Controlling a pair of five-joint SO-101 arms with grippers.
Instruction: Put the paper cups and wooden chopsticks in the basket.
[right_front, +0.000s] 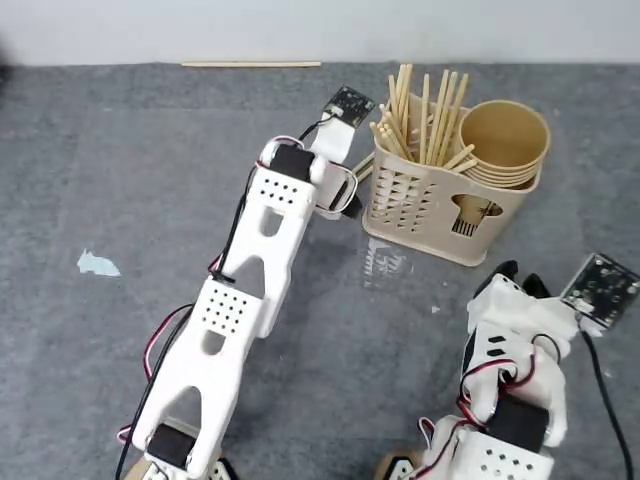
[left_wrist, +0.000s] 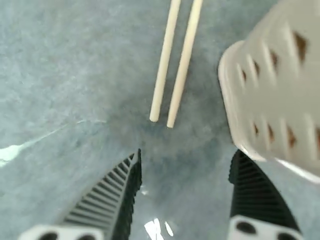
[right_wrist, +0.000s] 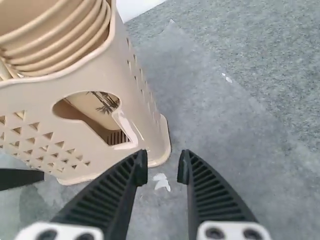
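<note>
The table (right_front: 120, 160) was covered in a grey, felt-like mat. A small pale blue scrap (right_front: 97, 264) lay flat on it toward the left side of the high view, well apart from anything else. A glossy, clear patch (right_front: 385, 262) caught the light near the middle, with a tiny white fleck (right_front: 434, 310) near it. A white wall (right_front: 300, 30) ran along the far edge.

A beige perforated basket (right_front: 440, 215) stands upright, with a nested stack of tan paper cups (right_front: 505, 140) in one side and a bunch of wooden chopsticks (right_front: 420, 115) standing on end in the other. Two loose chopsticks (left_wrist: 164, 65) lie side by side just beside the basket. Another single chopstick (right_front: 250, 64) lies well apart from it.
</note>
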